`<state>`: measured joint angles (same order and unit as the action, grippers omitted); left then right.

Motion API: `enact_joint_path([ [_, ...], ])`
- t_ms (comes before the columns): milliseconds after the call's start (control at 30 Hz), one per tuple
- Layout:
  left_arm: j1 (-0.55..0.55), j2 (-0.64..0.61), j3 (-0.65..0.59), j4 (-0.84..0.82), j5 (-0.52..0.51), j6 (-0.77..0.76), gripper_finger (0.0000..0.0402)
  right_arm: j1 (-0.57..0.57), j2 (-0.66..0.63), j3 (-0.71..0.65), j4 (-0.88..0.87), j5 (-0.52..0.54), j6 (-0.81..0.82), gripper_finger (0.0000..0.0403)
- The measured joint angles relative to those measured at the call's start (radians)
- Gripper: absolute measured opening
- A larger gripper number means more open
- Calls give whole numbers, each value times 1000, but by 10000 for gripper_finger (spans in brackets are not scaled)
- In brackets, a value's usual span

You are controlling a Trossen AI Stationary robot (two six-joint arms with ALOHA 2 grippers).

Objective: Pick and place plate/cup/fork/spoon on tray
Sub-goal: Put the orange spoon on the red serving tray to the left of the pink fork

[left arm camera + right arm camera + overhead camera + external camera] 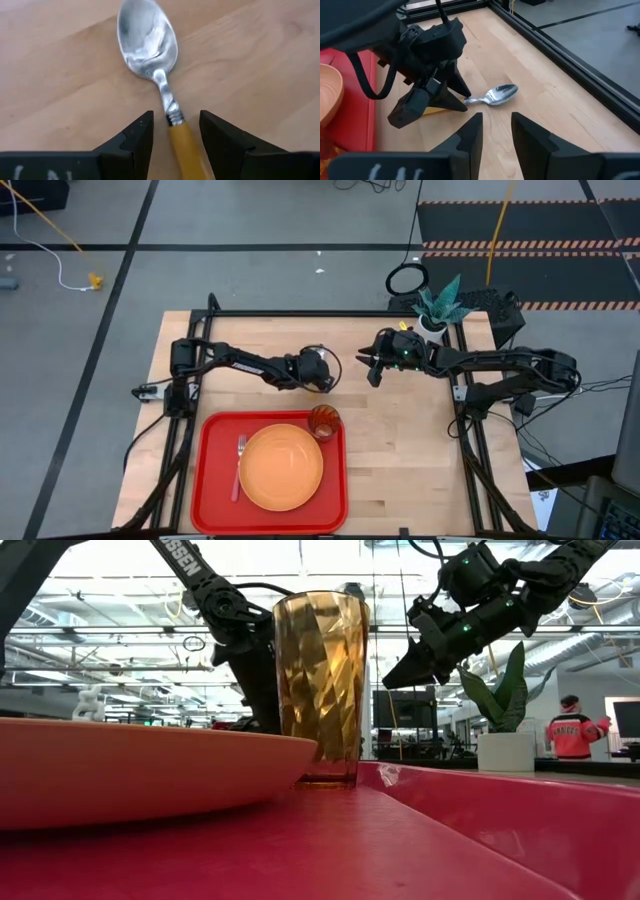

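The spoon (152, 47) lies flat on the wooden table, its silver bowl (501, 94) pointing away from my left gripper. My left gripper (176, 117) is open and low over the table, one finger on each side of the orange-yellow handle (184, 145), with a gap on both sides. My right gripper (497, 120) is open and empty above the table, to the spoon's right (370, 368). The orange plate (282, 467) and the fork (240, 465) lie on the red tray (215, 500). The amber cup (324, 421) stands upright in the tray's far right corner.
A small white pot with a green plant (437, 310) stands at the table's far right corner. Black frame rails (470, 440) run along the table's sides. Bare wood lies right of the tray (410, 470). A person (572, 730) shows far off in the room.
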<state>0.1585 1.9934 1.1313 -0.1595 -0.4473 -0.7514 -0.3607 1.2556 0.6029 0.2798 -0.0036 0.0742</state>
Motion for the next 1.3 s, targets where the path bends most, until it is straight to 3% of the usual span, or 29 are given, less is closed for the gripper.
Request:
enact_joint_path([
  [367,5,0,0,-28,-8,85,154,0,0,0,8,0,-7,93],
  [800,4,-3,0,-29,-8,133,38,0,0,0,16,0,-7,93],
  [1067,5,-13,1,-65,3,147,51,0,0,0,16,-1,-14,93],
  [1300,-8,-55,-1,-170,53,129,33,2,0,0,15,-2,-31,93],
])
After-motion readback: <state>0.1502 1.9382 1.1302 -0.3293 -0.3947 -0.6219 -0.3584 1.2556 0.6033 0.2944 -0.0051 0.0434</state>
